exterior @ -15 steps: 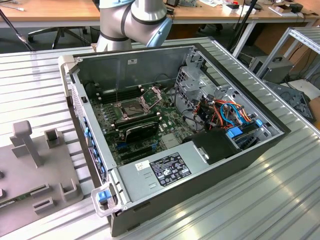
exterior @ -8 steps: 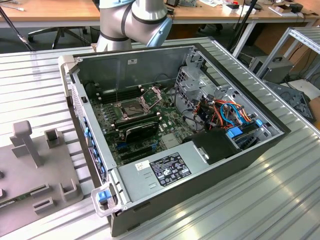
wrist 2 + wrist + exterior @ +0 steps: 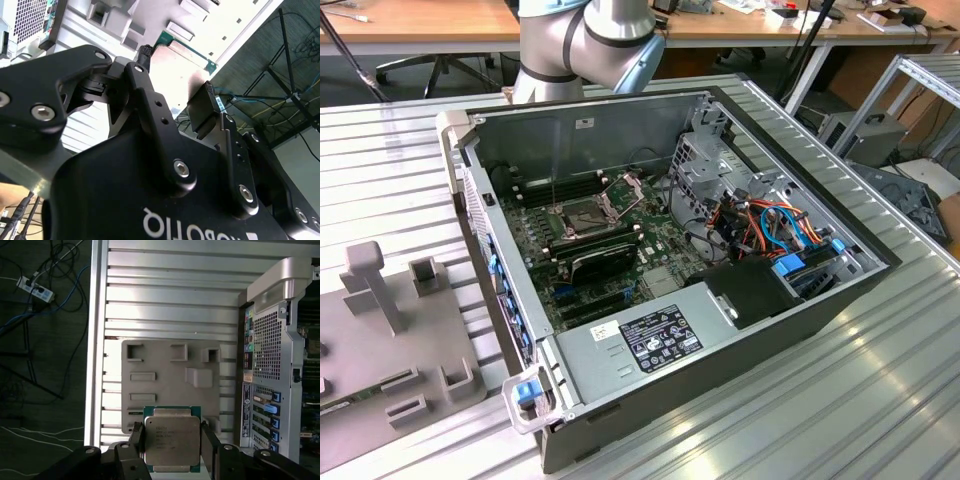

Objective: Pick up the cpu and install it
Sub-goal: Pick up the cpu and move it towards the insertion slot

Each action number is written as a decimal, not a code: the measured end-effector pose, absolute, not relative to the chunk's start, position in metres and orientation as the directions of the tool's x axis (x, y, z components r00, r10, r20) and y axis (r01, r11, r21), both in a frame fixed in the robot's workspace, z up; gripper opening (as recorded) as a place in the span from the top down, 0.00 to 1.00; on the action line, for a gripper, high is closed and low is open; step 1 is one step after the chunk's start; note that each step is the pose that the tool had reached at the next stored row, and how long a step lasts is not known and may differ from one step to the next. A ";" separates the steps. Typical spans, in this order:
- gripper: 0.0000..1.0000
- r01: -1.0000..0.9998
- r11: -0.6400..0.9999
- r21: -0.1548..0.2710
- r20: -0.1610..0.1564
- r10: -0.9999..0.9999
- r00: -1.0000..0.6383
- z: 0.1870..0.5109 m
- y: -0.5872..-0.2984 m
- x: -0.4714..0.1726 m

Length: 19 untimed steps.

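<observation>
Within the clenched pincer point(image 3: 172, 436) sits the cpu point(image 3: 172, 445), held by two edges, grey tray point(image 3: 170, 385) and computer case point(image 3: 270, 340) beyond.

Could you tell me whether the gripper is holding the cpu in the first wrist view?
Yes, the cpu sits clamped between the fingers of the gripper, with the grey fixture plate behind it.

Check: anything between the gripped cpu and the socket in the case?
Nothing visible on the socket: its frame looks swung open and the case is open on top. The gripper holds the cpu outside the case, over the grey tray, so the case's rear wall stands between them sideways.
</observation>
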State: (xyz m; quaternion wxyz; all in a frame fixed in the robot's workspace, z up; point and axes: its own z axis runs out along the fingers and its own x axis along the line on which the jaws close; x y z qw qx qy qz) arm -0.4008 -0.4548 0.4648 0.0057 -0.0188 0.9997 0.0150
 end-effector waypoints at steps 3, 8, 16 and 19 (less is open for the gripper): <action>0.45 -0.038 0.999 0.030 -0.011 -0.037 -0.999 0.464 -0.455 -0.398; 0.45 -0.038 0.999 0.030 -0.010 -0.037 -0.999 0.464 -0.455 -0.389; 0.45 -0.038 0.999 0.030 -0.008 -0.037 -0.999 0.463 -0.455 -0.374; 0.45 -0.038 0.999 0.030 -0.007 -0.037 -0.999 0.463 -0.455 -0.369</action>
